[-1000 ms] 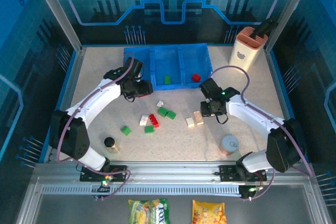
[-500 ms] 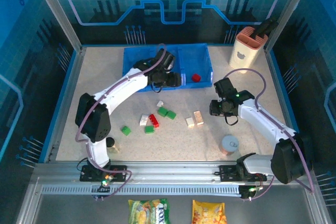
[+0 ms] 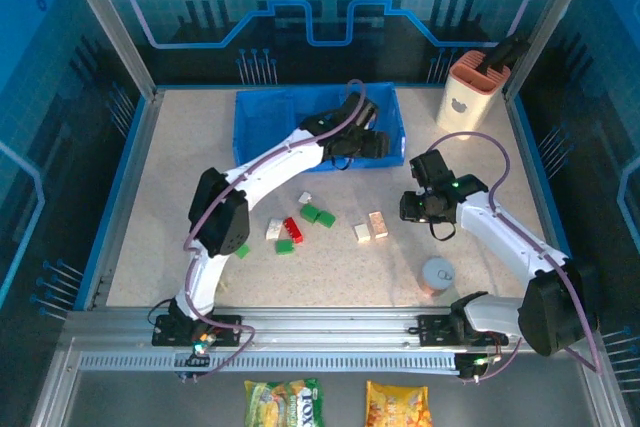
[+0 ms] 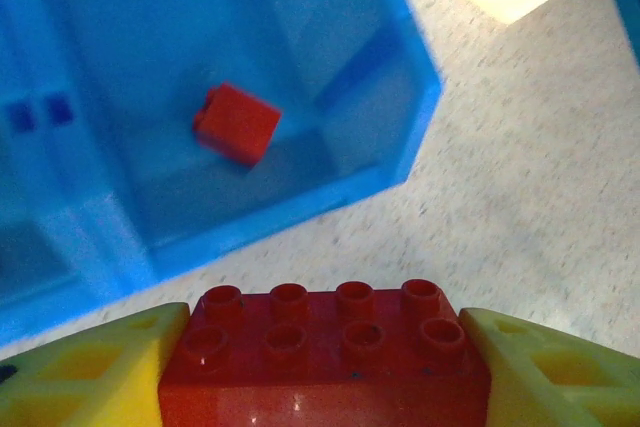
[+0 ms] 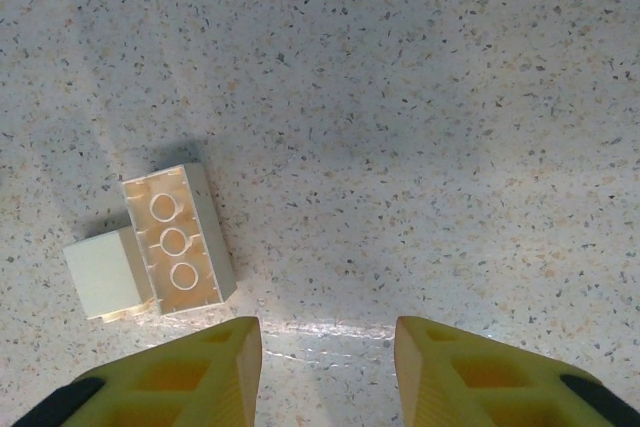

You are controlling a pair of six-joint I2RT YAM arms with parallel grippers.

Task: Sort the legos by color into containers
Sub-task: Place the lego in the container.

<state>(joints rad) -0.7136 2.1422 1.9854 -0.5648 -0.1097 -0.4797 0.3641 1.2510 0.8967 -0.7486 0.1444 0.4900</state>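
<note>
red brick (image 4: 325, 347) held near blue tray (image 4: 390, 117); red cube (image 4: 237, 123) inside; two cream bricks (image 5: 180, 237) touching.

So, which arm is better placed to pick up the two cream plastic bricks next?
Right. The right gripper hangs open beside the cream plastic bricks, while the left gripper is shut on a red plastic brick over the blue plastic tray.

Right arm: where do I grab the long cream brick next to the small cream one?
Come straight down and pinch the long cream brick across its long sides, at the end clear of the small cream brick resting against it. It lies flat, hollow side up, and the open right gripper is roughly aligned.
</note>
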